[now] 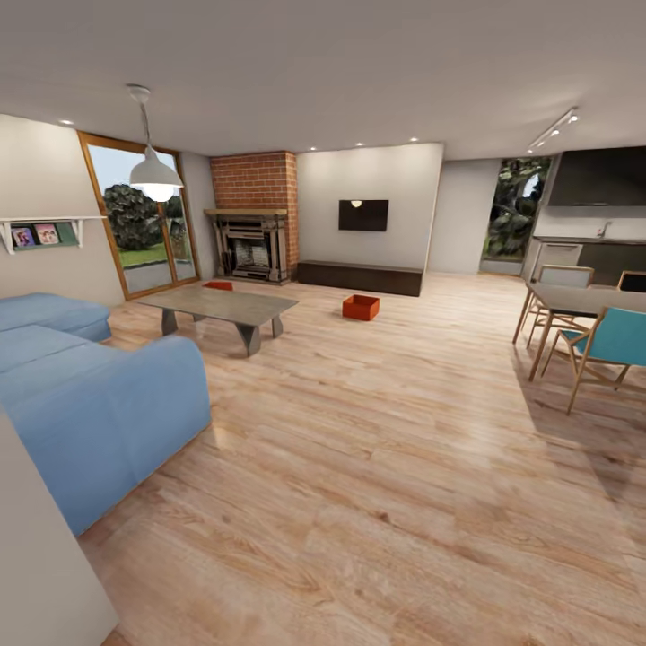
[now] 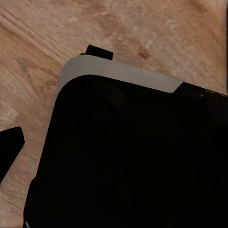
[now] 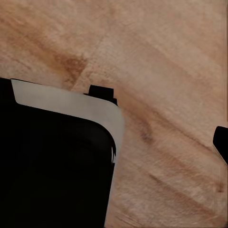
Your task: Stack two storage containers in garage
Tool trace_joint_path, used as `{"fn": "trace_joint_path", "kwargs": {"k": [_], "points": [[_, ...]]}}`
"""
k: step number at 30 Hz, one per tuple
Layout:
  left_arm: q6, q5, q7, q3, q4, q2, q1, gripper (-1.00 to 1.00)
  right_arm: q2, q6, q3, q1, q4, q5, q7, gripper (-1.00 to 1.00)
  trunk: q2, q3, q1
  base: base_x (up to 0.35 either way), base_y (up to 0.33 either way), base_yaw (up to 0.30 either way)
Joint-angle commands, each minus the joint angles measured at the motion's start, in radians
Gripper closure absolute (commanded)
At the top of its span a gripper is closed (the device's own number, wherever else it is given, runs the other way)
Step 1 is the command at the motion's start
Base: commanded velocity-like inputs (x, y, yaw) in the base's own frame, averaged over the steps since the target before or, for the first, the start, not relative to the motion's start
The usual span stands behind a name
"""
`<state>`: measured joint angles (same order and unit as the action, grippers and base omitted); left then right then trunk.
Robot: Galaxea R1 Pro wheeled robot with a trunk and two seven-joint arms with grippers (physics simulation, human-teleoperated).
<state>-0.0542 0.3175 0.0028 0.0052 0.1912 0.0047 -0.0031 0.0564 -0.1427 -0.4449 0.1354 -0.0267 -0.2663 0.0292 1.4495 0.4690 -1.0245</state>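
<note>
On the wood-plank floor:
Near container (image 1: 361, 307): before the dark bench (image 1: 359, 277).
Far container (image 1: 218, 285): behind the coffee table (image 1: 229, 306), partly hidden.
Finger spacing, both grippers: wide open.

Grey low coffee table (image 1: 224, 309) beside the blue sofa (image 1: 85, 386). Brick fireplace (image 1: 254, 220) at back, black TV (image 1: 363, 215) above dark low bench (image 1: 359, 276). White pendant lamp (image 1: 154, 170) hangs at left. Teal chair (image 1: 610, 345) beside dining table (image 1: 583, 301) at right.
</note>
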Motion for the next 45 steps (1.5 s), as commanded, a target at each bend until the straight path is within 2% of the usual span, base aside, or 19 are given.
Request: {"fn": "trace_joint_path", "kwargs": {"k": [1,9,25,45], "points": [[-0.006,0.006,0.0,0.0,0.002,0.0,0.0,-1.0,0.0,-0.006,-0.008,0.001,-0.003,-0.01,0.003,-1.0,0.0,0.001,-0.001,0.322,0.076,0.0],[-0.006,0.006,0.0,0.0,0.002,0.0,0.0,-1.0,-0.001,-0.008,-0.005,0.001,-0.003,-0.01,0.003,-1.0,0.0,0.001,-0.001,0.322,0.076,-0.053],[-0.004,0.007,0.0,0.0,0.002,0.001,0.0,-1.0,-0.001,-0.006,-0.006,0.001,-0.003,-0.01,0.003,-1.0,0.0,0.001,-0.001,0.322,0.089,-0.218],[-0.003,0.007,0.0,0.001,0.002,0.001,0.0,-1.0,0.0,-0.004,-0.011,0.001,-0.004,-0.009,0.005,-1.0,0.0,0.001,-0.001,0.322,0.113,-0.01]]}}
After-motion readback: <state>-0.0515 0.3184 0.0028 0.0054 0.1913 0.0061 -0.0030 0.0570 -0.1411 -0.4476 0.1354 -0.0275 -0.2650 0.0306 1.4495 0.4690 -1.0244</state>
